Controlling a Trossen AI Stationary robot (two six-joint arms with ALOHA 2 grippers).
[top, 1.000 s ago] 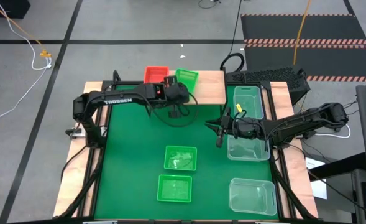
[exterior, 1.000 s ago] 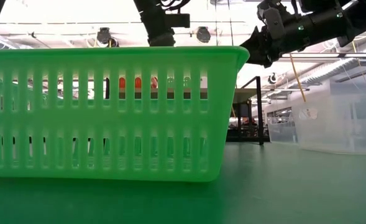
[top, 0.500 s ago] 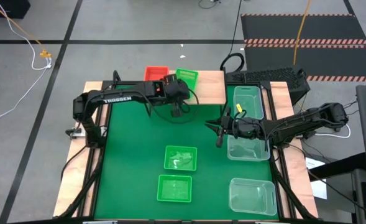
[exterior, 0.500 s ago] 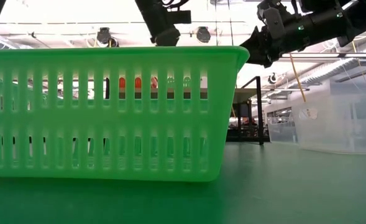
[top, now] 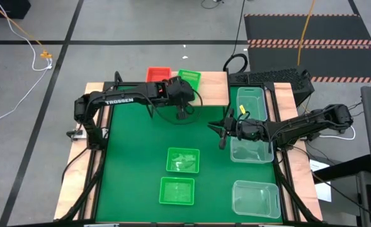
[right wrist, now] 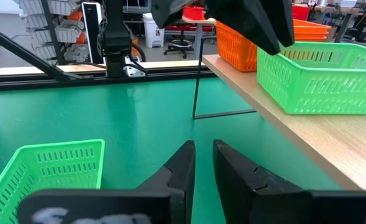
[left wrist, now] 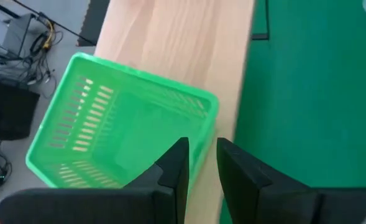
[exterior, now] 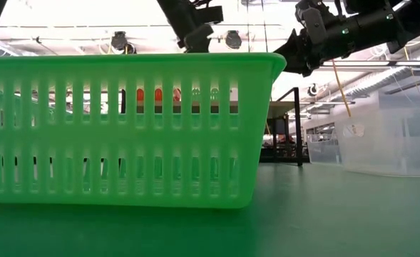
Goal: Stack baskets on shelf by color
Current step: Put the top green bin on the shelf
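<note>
The shelf (top: 213,88) is a light-wood board at the table's far edge. On its board rest a red basket (top: 159,74) and a green basket (top: 189,77), which sits slightly askew (left wrist: 120,130). Two more green baskets (top: 183,159) (top: 177,190) sit on the green mat. Three clear baskets (top: 251,101) (top: 248,150) (top: 256,198) line the right side. My left gripper (top: 181,115) hovers just near of the shelf's front edge, fingers close together and empty (left wrist: 201,163). My right gripper (top: 221,140) hangs over the mat beside the middle clear basket, shut and empty (right wrist: 203,163).
The shelf's right end (left wrist: 170,37) is bare wood. The shelf's thin black leg (right wrist: 196,87) stands on the mat ahead of my right gripper. In the low view a green basket (exterior: 124,128) fills the foreground. Open mat lies between the shelf and the near green baskets.
My left gripper has drifted a little toward the table's right, staying just in front of the shelf. The right arm and all baskets have kept still.
</note>
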